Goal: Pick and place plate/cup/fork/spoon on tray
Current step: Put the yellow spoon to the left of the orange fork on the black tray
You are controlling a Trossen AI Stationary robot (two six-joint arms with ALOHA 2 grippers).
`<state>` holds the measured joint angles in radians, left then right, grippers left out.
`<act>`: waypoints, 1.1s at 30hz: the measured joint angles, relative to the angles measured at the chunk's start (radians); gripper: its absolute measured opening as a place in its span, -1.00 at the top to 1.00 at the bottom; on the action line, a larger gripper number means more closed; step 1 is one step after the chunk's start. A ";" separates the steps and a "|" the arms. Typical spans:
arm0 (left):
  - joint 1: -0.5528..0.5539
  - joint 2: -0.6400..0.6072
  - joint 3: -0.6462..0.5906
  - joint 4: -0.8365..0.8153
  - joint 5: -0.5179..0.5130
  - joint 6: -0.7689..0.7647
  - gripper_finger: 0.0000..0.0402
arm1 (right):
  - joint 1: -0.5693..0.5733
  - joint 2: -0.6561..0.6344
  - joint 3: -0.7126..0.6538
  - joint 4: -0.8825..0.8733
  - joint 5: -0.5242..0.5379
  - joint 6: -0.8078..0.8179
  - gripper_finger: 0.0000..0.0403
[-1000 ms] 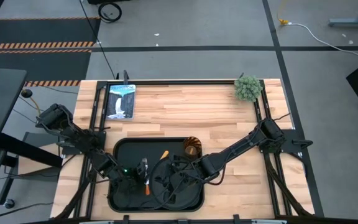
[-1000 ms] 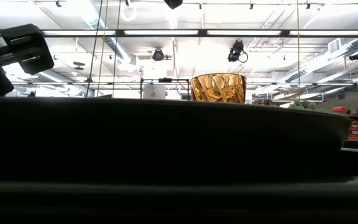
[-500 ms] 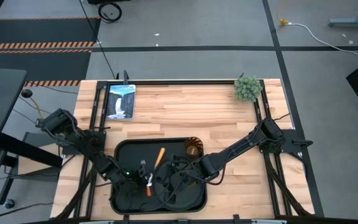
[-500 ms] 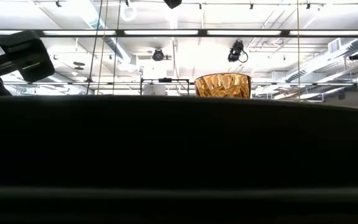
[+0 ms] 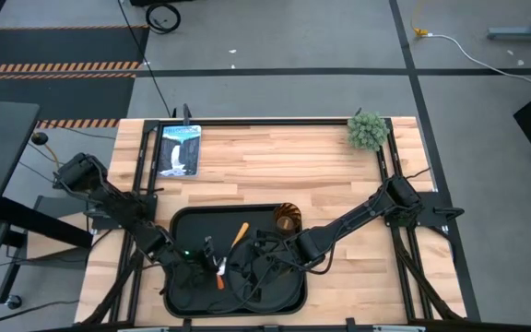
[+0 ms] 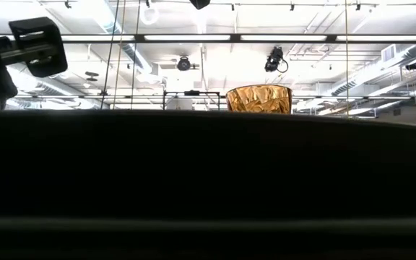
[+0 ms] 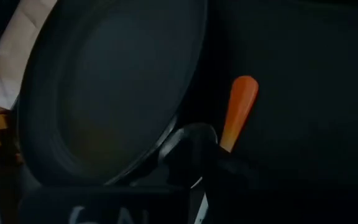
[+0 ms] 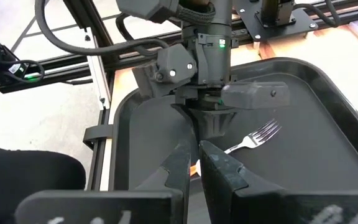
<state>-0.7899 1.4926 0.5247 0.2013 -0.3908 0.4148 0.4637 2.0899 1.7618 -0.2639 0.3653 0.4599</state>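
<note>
The black tray (image 5: 181, 226) lies at the table's near middle, and its dark wall (image 6: 208, 180) fills the low view. The amber cup (image 5: 286, 219) stands in the tray's far right corner. The round plate (image 7: 110, 93) rests in the tray's near right part. The fork (image 8: 260, 134) lies flat on the tray, its red-orange handle (image 5: 219, 278) toward the near edge. The spoon's yellow-orange handle (image 5: 239, 233) shows; the bowl end shows too, beside the plate's rim. My left gripper (image 8: 213, 138), shut, stands over the fork's neck. My right gripper (image 8: 196, 149) hovers a little open above the tray. My left gripper comes slanting down from the table's left onto the fork's neck (image 8: 229, 149), between tines and handle. Its own fingers hide the spot, so I cannot tell whether it touches the fork. The fork lies on the tray.
A framed waterfall picture (image 5: 180, 150) lies at the far left of the table. A green plant ball (image 5: 368, 130) sits at the far right corner. Bare wood (image 5: 275, 166) stretches beyond the tray. Dark rails run along both table sides.
In the low view the tray's dark wall has come to cover the picture's right side and more of the cup's lower part. In the high view more of the spoon's handle shows than a second ago. My left arm went a little toward the tray and came back.
</note>
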 joint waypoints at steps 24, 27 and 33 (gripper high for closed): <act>0.008 0.053 0.001 -0.006 0.017 0.019 0.34 | -0.003 0.000 0.000 0.046 0.008 -0.007 0.79; 0.007 0.087 0.002 0.014 0.014 0.046 0.39 | -0.003 0.000 0.000 0.046 0.008 -0.003 0.79; 0.007 0.098 0.002 0.042 0.015 0.049 0.48 | -0.003 0.000 0.000 0.046 0.008 0.028 0.79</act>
<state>-0.7830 1.5906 0.5266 0.2428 -0.3759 0.4637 0.4603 2.0899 1.7618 -0.2182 0.3737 0.4877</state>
